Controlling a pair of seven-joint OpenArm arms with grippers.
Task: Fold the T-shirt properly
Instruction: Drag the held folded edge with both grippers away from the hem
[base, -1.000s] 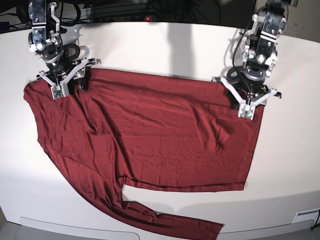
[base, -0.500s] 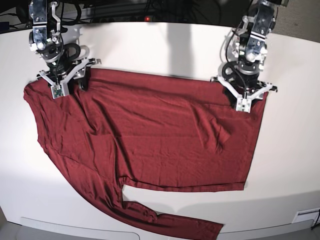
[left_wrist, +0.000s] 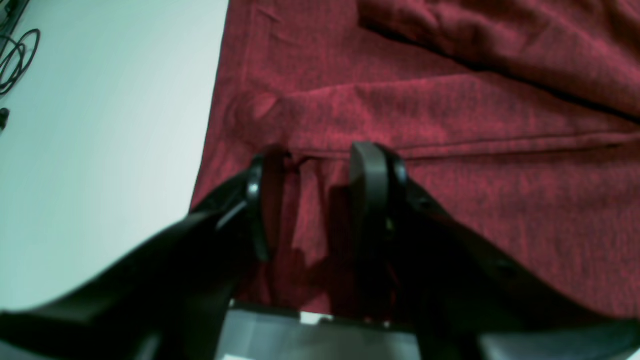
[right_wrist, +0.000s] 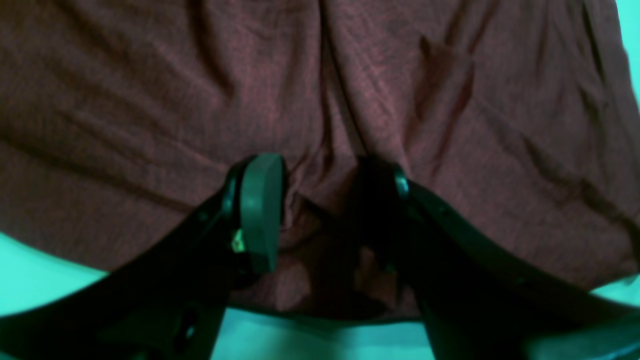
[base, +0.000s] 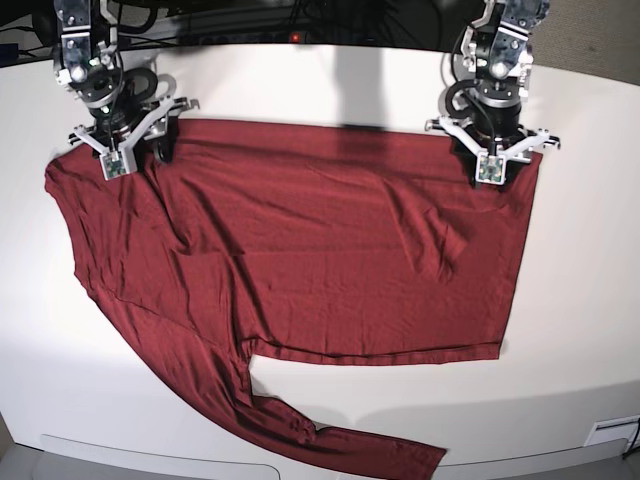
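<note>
The left gripper (left_wrist: 317, 200) stands at the far right corner of the T-shirt (base: 300, 260), its two black fingers (left_wrist: 370, 190) set apart with a raised pinch of maroon cloth and a hem seam running between them; it looks clenched on that fabric, though the actual contact at the pads is shaded. The right gripper (right_wrist: 320, 210) is at the far left shoulder area, its fingers (right_wrist: 260, 205) likewise parted around a bunched fold of the shirt, which rises between them; it too appears to be grasping the cloth.

Against the earlier base pictures, both grippers sit farther back on the white table (base: 590, 300). The shirt's far edge has gone back with them and now lies straighter and tauter. The right side of the garment has been drawn out so its near right corner sits a little farther right and higher up the table, and the body lies flatter.

The shirt is spread over the middle of the table, one long sleeve (base: 330, 440) trailing to the near edge. The sleeve's end shows at the bottom of the frame. The right wrist view is dim and tinted, so fine detail at the fingertips is hard to read. Cables (left_wrist: 15, 60) show at the far left of the left wrist view.
</note>
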